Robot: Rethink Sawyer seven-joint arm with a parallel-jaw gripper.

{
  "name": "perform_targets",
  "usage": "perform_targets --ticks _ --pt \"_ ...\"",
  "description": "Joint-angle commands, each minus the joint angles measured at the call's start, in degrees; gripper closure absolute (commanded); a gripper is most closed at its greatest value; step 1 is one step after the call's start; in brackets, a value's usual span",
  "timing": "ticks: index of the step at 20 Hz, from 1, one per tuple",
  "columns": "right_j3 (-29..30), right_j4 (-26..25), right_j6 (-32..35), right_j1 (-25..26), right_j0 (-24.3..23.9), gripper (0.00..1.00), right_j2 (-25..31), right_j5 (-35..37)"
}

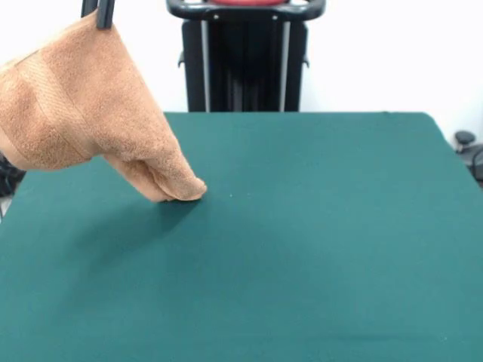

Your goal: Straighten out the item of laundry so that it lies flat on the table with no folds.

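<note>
The jaws (99, 13) clamp the towel's (72, 98) top corner; it hangs slanting down to the right, lowest tip touching the table (317, 241).

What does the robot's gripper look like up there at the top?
Only a little shows: the gripper appears as two thin, straight, dark prongs, black to dark grey, coming down from the top edge. No cables or markings are visible, and the arm above is out of the picture.

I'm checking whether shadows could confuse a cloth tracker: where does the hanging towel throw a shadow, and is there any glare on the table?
Front view: the towel, pinched at the gripper, throws a soft, diffuse shadow on the table below and beside its lowest corner; the green cloth is matte, evenly lit, without glare; the white backdrop looks bright.
</note>
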Motion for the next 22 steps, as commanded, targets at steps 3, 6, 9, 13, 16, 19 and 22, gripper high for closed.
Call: perform_targets --ticks 3,6,9,13,16,19,22 --pt "2.74 -2.81 -1.46 -0.61 -1.11 1.0 -0.17 -5.54" --pt "2.23 1.3 -9.76 -5.03 -5.27 1.0 1.77 -0.3" --pt "-2.78 4.77 -18.48 -10.53 -7.29 1.0 2.91 12.23" --pt "-4.07 5.81 -20.07 -12.0 -8.8 1.0 4.37 15.96" --pt "-0.13 5.29 -16.83 -10.2 -10.14 1.0 5.22 8.91" --pt "-0.86 5.42 -17.39 -11.43 -10.41 1.0 5.34 11.77" --pt "-3.46 4.49 -17.84 -12.7 -9.81 1.0 5.3 16.42"
